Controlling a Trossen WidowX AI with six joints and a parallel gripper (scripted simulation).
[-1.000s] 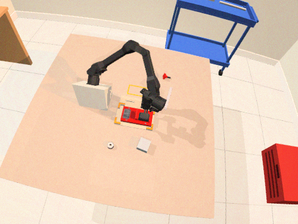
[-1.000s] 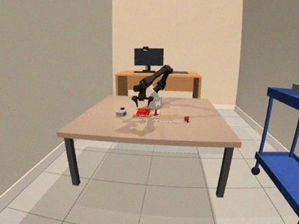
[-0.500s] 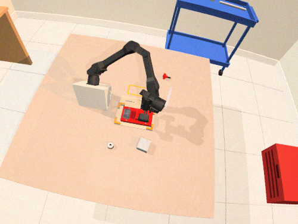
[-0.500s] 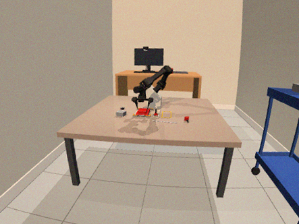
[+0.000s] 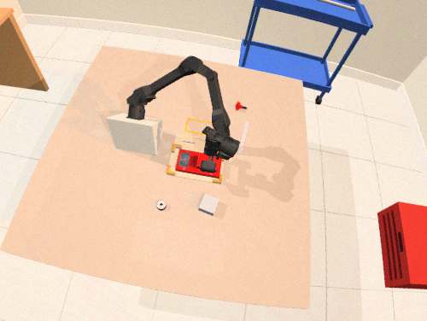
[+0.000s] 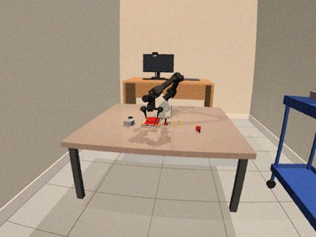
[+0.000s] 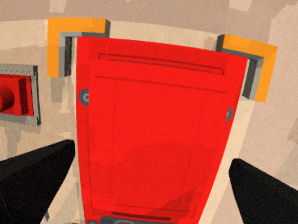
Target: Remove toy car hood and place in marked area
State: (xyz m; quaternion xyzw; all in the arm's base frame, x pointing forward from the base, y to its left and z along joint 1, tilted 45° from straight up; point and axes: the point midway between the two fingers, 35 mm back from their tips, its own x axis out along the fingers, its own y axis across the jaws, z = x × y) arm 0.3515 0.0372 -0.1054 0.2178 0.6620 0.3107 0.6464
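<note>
The toy car [image 5: 181, 171] [image 7: 83, 155] is red and sits between orange corner brackets on a pale board. Its hood [image 7: 155, 125] is the large raised red panel, lying on the car in the wrist view; in the top view the arm's hand hides much of it. My gripper [image 6: 152, 118] [image 7: 153, 158] is open and empty, pointing down over the car. One fingertip is on each side of the hood in the wrist view; their exact height is hard to tell. The marked area [image 5: 186, 125] [image 6: 172, 125] is a yellow outline on the table beside the board, with no hood in it.
A red knobbed block [image 7: 22, 95] on a grey square stands beside the car, left in the wrist view. A grey box [image 5: 209, 203] [image 6: 129, 123], a small ring [image 5: 160, 205], a pale strip [image 5: 244, 137] and a red piece [image 5: 239, 106] [image 6: 198, 128] lie around.
</note>
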